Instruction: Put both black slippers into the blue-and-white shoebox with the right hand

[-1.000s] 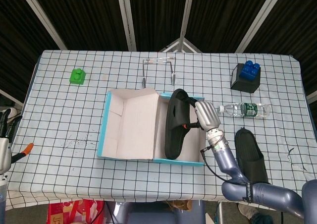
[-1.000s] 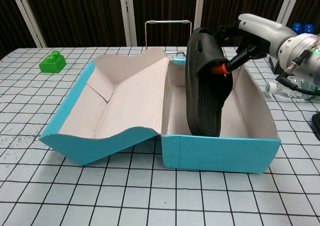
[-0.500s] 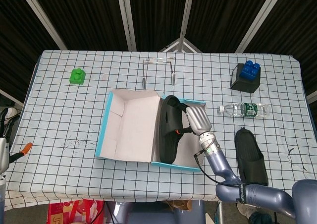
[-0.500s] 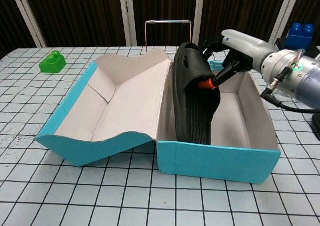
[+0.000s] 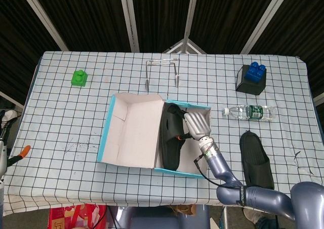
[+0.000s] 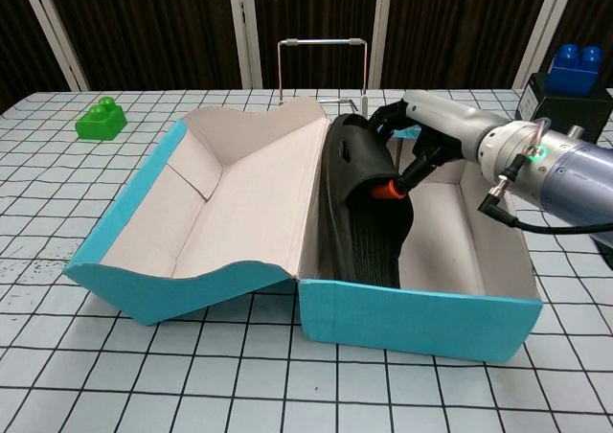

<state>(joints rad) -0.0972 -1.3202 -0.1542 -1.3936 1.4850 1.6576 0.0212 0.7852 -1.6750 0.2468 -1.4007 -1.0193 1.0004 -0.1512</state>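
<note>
The blue-and-white shoebox [image 5: 107,138] [image 6: 412,310] lies open at mid-table, its lid folded out to the left. One black slipper [image 5: 170,138] [image 6: 362,224] stands on its edge inside the box, against the left wall by the lid hinge. My right hand [image 5: 195,123] [image 6: 433,134] grips this slipper from the right, the orange-tipped thumb inside it under the strap. The second black slipper [image 5: 255,159] lies flat on the table, right of the box. My left hand [image 5: 4,147] shows only at the far left edge, fingers apart, holding nothing.
A water bottle [image 5: 249,112] lies just right of the box's far corner. A blue block [image 6: 567,69] on a black box [image 5: 251,78] stands at back right. A green block [image 5: 79,77] [image 6: 102,119] sits at back left. A wire stand [image 5: 162,71] [image 6: 321,69] is behind the box.
My right hand has carried the slipper leftward and down, from above the box's right half to deep against its left wall. The box has shifted a little to the left.
</note>
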